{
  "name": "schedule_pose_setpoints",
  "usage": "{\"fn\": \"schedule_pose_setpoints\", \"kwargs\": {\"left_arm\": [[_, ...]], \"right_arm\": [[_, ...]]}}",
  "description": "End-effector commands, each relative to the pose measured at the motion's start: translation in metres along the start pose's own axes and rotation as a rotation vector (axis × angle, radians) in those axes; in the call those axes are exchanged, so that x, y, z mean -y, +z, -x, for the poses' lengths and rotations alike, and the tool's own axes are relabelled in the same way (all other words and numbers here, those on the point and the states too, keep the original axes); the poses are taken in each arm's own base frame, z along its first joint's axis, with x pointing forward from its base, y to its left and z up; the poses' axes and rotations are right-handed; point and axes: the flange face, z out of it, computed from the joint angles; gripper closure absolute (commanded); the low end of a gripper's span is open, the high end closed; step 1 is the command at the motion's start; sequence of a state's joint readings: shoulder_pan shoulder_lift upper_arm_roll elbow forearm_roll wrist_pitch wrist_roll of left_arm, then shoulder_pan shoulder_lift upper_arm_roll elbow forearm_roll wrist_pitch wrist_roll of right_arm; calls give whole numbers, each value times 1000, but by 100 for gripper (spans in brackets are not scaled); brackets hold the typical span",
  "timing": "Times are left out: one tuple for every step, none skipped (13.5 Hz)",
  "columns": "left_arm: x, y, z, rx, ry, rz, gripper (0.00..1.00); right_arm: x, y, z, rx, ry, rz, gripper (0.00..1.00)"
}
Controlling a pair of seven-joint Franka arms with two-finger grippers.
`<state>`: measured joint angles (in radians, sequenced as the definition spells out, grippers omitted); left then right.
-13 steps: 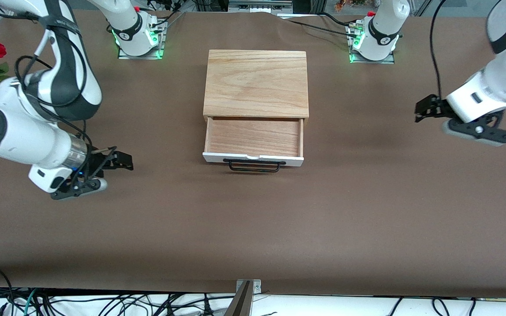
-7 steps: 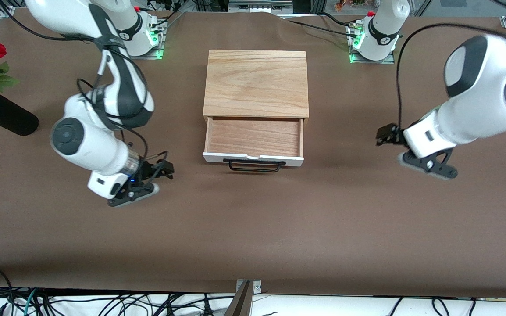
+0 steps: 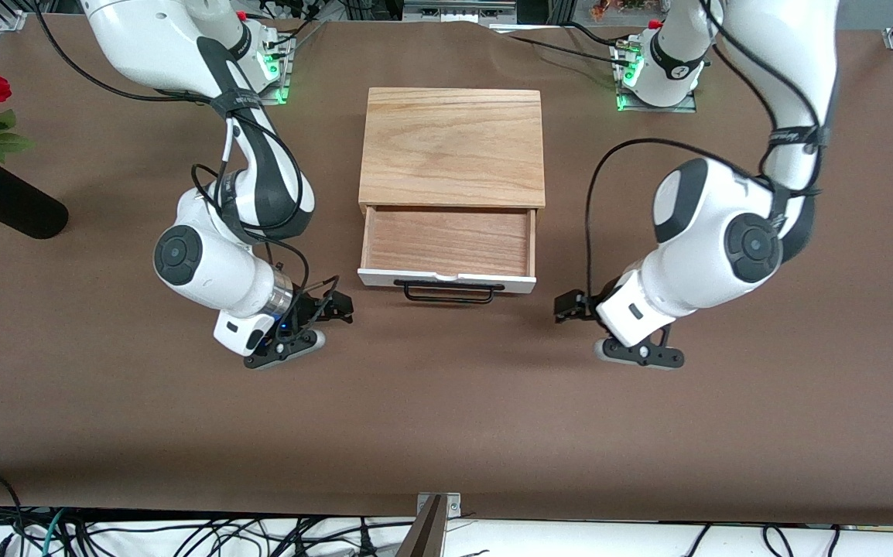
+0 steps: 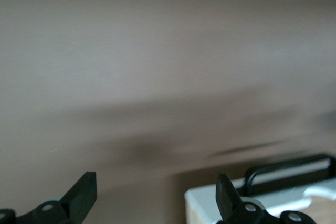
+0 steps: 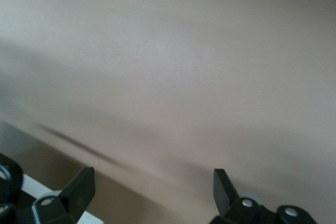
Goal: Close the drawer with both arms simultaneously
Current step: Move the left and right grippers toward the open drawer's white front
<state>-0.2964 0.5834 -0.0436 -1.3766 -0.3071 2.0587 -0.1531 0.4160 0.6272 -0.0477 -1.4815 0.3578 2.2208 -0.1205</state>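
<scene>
Approach step — drawer (image 3: 447, 244) open, untouched. Left gripper (image 3: 570, 305) and right gripper (image 3: 336, 308) flank its front, both spread wide, empty. Next: press front together.

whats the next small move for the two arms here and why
Probably bring both grippers inward to the drawer's white front: it stands pulled out, the left gripper and right gripper flank it, open, neither touching it yet.
</scene>
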Motion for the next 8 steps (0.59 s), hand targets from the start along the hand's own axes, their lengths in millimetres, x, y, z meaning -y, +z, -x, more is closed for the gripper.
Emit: {"fn": "schedule_pose_setpoints", "kwargs": {"left_arm": [[2, 3, -14, -33, -56, 71, 0], [-7, 11, -11, -24, -45, 70, 0], [-10, 17, -8, -15, -38, 67, 0], [-12, 29, -5, 3, -30, 65, 0], [-23, 40, -1, 20, -23, 64, 0], [-27, 48, 2, 30, -18, 63, 0], [-28, 55, 3, 40, -15, 59, 0], [-36, 63, 8, 52, 0, 57, 0]], "right_arm": [[23, 14, 4, 20, -19, -47, 0], [27, 17, 5, 26, -22, -50, 0], [29, 20, 6, 32, -25, -52, 0], [33, 24, 8, 46, -30, -60, 0], [34, 27, 9, 56, -30, -62, 0], [34, 29, 10, 61, -31, -62, 0], [35, 30, 10, 63, -30, -62, 0], [36, 31, 11, 65, -31, -64, 0]]}}
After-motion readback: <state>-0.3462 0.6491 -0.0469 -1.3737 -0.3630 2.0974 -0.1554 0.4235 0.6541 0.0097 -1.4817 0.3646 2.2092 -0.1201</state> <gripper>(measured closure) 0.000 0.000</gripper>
